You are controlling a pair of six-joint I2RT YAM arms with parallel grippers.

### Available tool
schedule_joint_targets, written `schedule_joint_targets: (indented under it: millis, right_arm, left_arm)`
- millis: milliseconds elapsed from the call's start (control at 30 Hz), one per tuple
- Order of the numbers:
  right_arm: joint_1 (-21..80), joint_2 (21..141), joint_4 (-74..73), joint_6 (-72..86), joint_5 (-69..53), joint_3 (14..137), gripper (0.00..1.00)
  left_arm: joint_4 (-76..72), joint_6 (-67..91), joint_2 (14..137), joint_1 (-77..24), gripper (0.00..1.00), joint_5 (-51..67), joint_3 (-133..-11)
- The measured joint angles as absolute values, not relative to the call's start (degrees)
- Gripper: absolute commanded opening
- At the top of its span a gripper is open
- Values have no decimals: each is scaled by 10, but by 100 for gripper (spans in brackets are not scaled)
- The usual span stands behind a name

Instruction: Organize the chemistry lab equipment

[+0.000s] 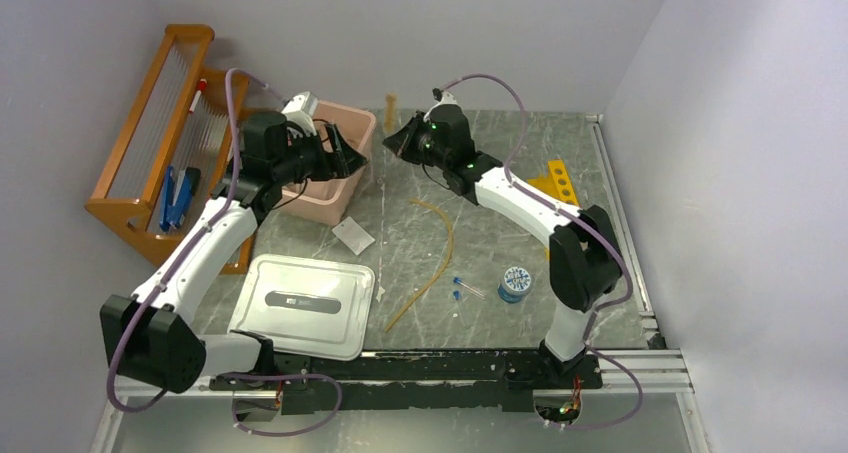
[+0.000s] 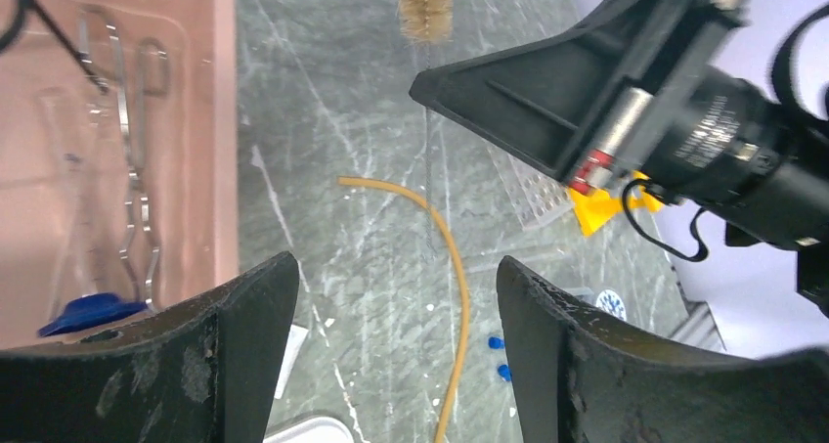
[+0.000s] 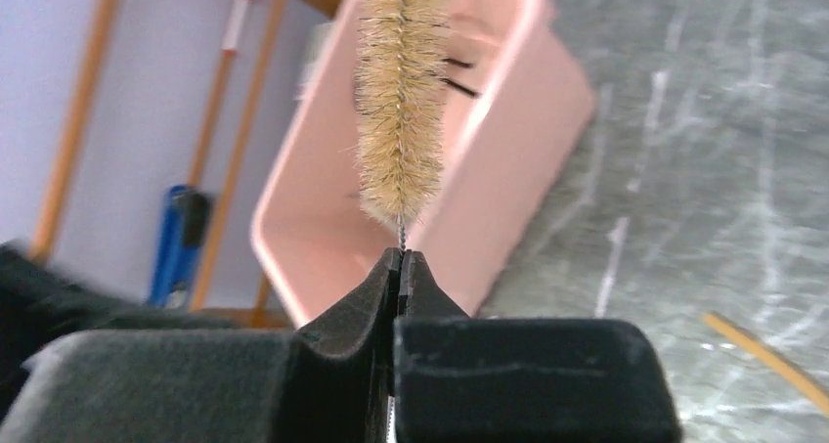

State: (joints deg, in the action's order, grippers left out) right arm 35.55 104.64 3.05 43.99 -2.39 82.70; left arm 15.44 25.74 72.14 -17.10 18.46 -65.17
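Note:
My right gripper [image 1: 397,141] is shut on the wire stem of a tan bristle brush [image 3: 401,101], held upright above the table beside the pink tub [image 1: 335,188]. The jaws show pressed together in the right wrist view [image 3: 401,259]. My left gripper [image 1: 345,153] is open and empty over the tub's right edge, its jaws wide apart in the left wrist view [image 2: 391,272]. The long tan rubber tube [image 1: 435,263] lies curved mid-table. Two tiny blue-capped vials [image 1: 457,289] and the blue round container [image 1: 516,281] lie to its right. The yellow tube rack [image 1: 558,181] lies under the right arm.
The pink tub [image 2: 210,120] holds metal tongs [image 2: 132,169] and a flask with a blue cap [image 2: 83,314]. Its white lid [image 1: 300,303] lies at the front left. A small pale square [image 1: 353,235] lies beside the tub. The orange wooden rack [image 1: 150,143] stands at the far left.

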Motion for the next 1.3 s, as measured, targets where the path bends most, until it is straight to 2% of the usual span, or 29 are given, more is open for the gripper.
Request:
schedule_joint_targets:
  millis: [267,500,667,767,800,833,933,1033,1133,1300]
  right_arm:
    - [358,983,148,490,-124,717,0]
    - [358,983,185,522,-159,696,0]
    - [358,983,213,546,-176,692,0]
    - [358,983,217,554,-182,691,0]
    - [358,983,218,555,-183,691,0]
    - [358,983,220,555,-185,691,6]
    - [357,982,218,555,-187,691,33]
    - [355,981,217,556,-191,691,51]
    - [346,977,209,551,-197,691,61]
    - [326,926,184,531,-186,674,62]
  left_arm:
    - [49,302,776,-173,60,290,-615]
    - [12,319,808,-191,50,327,-610]
    - [13,317,817,-205,28,328,-610]
    - [13,310,817,-208,6,328,-610]
    - [14,307,817,-208,5,327,-610]
    - [18,302,817,-208,5,322,-610]
    - [29,280,816,-208,5,312,-610]
    - [53,243,816,-209,5,298,-615]
    - [101,189,816,-209,5,264,-636]
    - [176,98,828,-203,5,182,-712]
